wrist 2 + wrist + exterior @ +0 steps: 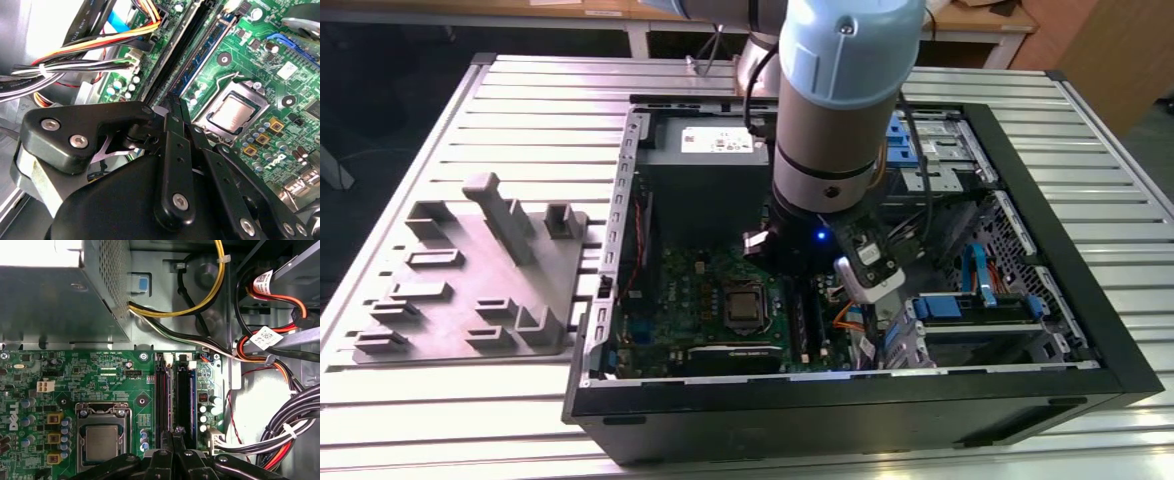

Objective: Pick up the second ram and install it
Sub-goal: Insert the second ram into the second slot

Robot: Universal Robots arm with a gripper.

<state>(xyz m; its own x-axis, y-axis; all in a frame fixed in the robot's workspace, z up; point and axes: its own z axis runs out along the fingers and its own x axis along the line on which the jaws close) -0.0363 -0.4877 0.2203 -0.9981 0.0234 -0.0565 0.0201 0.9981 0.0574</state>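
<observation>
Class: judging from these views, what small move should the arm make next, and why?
Probably ease straight down: the black gripper hangs over the long black memory sockets on the green motherboard, in line with them. It holds nothing.

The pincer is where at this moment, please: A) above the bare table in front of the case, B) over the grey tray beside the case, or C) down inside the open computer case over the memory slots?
C: the pincer reaches into the open computer case, its tips over the memory slots beside the processor socket.
</observation>
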